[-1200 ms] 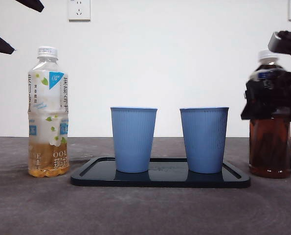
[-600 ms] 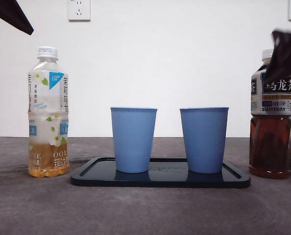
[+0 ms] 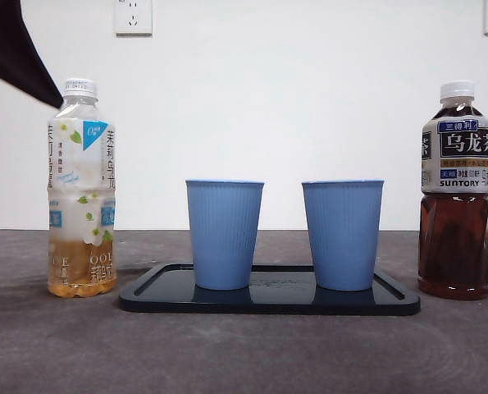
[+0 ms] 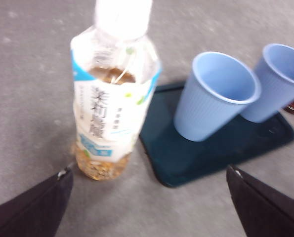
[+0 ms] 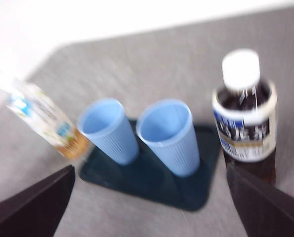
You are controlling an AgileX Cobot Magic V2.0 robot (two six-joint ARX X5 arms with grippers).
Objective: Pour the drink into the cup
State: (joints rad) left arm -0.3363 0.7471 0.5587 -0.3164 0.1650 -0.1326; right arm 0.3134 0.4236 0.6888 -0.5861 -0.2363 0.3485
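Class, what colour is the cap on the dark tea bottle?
White; the cap of the dark tea bottle shows best in the front view.

Blurred views, cropped jaws

Both wrist views are motion-blurred; the left gripper (image 4: 149, 197) shows only jaw tips at the frame's bottom corners; ahead of it the jasmine tea bottle (image 4: 114, 89) loses its cap at the edge; the dark tea bottle (image 5: 245, 123), ahead of the right gripper (image 5: 149, 197), has unreadable print.

bottles (image 3: 81, 187): 2 | cups (image 3: 224, 234): 2 | tray (image 3: 268, 300): 1
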